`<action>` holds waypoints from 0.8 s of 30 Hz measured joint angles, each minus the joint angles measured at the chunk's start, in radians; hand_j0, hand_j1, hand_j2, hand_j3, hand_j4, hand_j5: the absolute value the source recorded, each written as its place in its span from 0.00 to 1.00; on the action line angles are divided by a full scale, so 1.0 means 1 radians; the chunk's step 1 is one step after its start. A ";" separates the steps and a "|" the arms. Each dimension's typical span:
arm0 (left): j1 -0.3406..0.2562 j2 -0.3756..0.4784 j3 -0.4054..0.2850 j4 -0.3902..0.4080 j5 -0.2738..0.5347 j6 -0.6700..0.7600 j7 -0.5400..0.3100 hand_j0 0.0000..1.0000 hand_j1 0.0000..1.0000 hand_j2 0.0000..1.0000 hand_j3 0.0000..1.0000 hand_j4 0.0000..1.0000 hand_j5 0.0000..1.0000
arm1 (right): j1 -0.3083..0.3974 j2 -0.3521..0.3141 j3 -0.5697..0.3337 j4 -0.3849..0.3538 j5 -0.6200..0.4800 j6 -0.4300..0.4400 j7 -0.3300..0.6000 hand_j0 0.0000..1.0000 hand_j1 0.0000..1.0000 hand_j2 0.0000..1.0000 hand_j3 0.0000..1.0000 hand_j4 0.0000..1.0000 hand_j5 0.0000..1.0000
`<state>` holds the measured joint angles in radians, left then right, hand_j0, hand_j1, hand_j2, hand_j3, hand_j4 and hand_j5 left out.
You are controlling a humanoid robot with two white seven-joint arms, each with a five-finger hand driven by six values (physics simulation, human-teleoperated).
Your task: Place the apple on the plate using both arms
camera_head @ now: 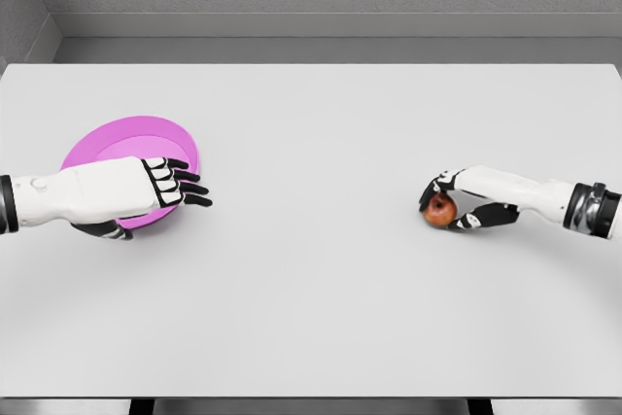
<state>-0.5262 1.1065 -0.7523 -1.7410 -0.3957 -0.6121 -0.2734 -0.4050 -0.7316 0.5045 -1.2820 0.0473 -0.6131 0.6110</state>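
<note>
gripping the apple [440, 208] on the bench [321, 269] at right, right hand [465, 203] fingers half hide it; left hand [155, 185] hovers open over the pink plate [117, 138], fingers extended, covering its near edge.

You can count one red apple [440, 209], one pink plate [117, 138], and one big white counter [311, 318]. You also see two hands: the left hand [173, 185] and the right hand [466, 203].
</note>
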 measured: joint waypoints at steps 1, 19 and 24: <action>0.000 0.000 0.000 0.000 0.000 0.000 0.000 1.00 1.00 1.00 1.00 1.00 1.00 | 0.000 0.001 0.000 0.000 0.000 0.000 0.000 0.50 0.50 0.50 0.50 0.50 0.50; 0.002 0.000 0.000 0.000 0.000 0.000 0.000 1.00 1.00 1.00 1.00 1.00 1.00 | -0.023 0.004 -0.001 -0.031 -0.009 -0.001 0.000 0.47 0.47 0.47 0.47 0.47 0.47; 0.000 0.000 0.000 0.000 0.000 0.000 0.000 1.00 1.00 1.00 1.00 1.00 1.00 | -0.089 0.000 0.002 -0.211 -0.012 0.000 0.000 0.45 0.45 0.45 0.45 0.45 0.45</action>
<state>-0.5262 1.1065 -0.7523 -1.7410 -0.3956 -0.6121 -0.2735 -0.4939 -0.7315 0.5067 -1.4926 0.0351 -0.6131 0.6112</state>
